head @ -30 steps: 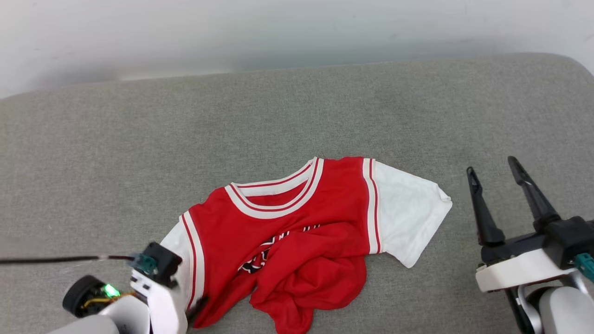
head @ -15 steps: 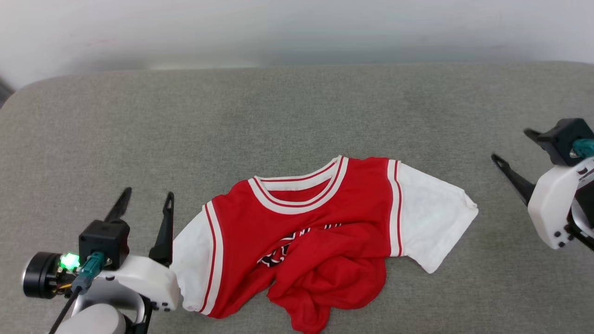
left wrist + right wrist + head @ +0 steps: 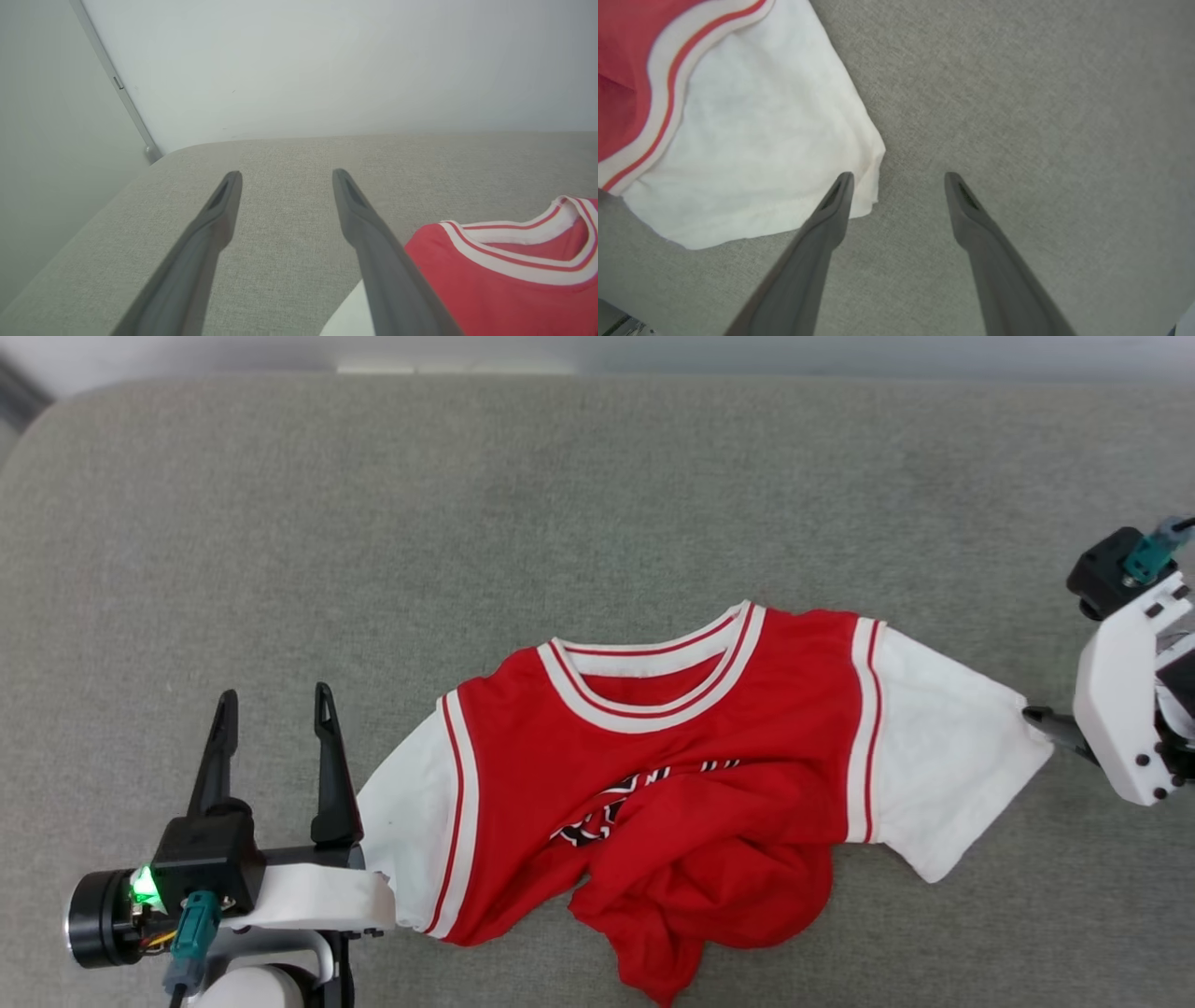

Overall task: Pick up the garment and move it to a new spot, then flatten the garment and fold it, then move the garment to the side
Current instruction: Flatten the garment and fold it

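Left gripper (image 3: 275, 693) spread wide, empty, fingers level and pointing forward over grey cushion (image 3: 373, 523). One garment (image 3: 672, 756) just to its right, two white sleeves out. Right gripper (image 3: 900, 175) likewise spread, angled down, one fingertip at nearer sleeve's corner.

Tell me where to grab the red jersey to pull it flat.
Grip the jersey by its white sleeve hems: the right gripper on the right-hand sleeve from outside, the left gripper on the left-hand sleeve likewise. Both sleeves lie flat beside open fingers; the lower body is bunched.
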{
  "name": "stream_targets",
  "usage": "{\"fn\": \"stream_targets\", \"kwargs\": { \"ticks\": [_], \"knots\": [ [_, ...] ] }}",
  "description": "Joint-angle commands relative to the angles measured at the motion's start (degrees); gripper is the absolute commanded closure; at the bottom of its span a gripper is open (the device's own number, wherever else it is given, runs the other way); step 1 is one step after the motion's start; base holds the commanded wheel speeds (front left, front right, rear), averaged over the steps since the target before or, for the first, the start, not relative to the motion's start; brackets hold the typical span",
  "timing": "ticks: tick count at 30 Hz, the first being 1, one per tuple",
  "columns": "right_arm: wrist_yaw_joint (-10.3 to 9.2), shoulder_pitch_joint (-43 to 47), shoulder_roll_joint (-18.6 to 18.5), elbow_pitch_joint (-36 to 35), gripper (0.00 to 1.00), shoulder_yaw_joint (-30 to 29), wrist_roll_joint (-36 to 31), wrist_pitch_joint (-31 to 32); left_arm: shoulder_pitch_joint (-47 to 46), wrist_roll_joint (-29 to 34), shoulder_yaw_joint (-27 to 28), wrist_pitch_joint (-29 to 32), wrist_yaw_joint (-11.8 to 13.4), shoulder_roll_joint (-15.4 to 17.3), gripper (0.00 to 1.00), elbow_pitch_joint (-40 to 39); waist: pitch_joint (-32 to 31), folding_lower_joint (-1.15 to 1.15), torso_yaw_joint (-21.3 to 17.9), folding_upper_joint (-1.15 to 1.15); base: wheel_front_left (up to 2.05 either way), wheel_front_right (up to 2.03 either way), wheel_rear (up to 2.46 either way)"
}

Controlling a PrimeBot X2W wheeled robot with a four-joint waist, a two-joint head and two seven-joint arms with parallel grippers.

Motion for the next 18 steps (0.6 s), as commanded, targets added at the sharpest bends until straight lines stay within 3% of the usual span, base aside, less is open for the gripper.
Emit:
{"fn": "stream_targets", "kwargs": {
  "ticks": [1, 9, 10, 11, 18],
  "knots": [
    [-0.05, -1.01, 0.99, 1.27, 0.0, 0.84, 0.23, -0.34, 0.75, 0.99, 1.27, -0.27, -0.93, -1.28, 0.0, 0.45, 1.72, 0.0, 1.08, 0.0, 0.0, 0.0, 0.0],
    [-0.05, 0.69, 6.01, 10.4, 0.0, 8.19, 2.49, -4.12, 2.22, 7.19, 8.82, -0.27, -8.82, -8.86, 0.0, 3.61, 3.96, 0.0, 1.89, 0.0, 0.0, 0.0, 0.0],
    [-0.05, 0.59, 6.31, 10.79, 0.4, 8.87, 2.69, -5.41, 2.39, 7.8, 9.67, -0.28, -9.57, -9.53, 0.0, 3.89, 3.83, 0.0, 1.7, 0.0, 0.0, 0.0, 0.0],
    [-0.05, 0.23, 6.46, 11.12, 1.0, 9.02, 2.99, -6.87, 2.61, 8.39, 10.53, -0.28, -10.24, -9.98, 0.0, 4.3, 3.53, 0.0, 1.44, 0.0, 0.0, 0.0, 0.0],
    [-0.07, -4.72, 1.34, 10.28, 1.0, 7.43, 4.4, -16.02, 5.16, 11.9, 15.06, -0.28, -14.21, -12.54, 0.0, 5.98, -0.71, 0.0, -1.16, 0.0, 0.0, 0.0, 0.0]
  ]
}}
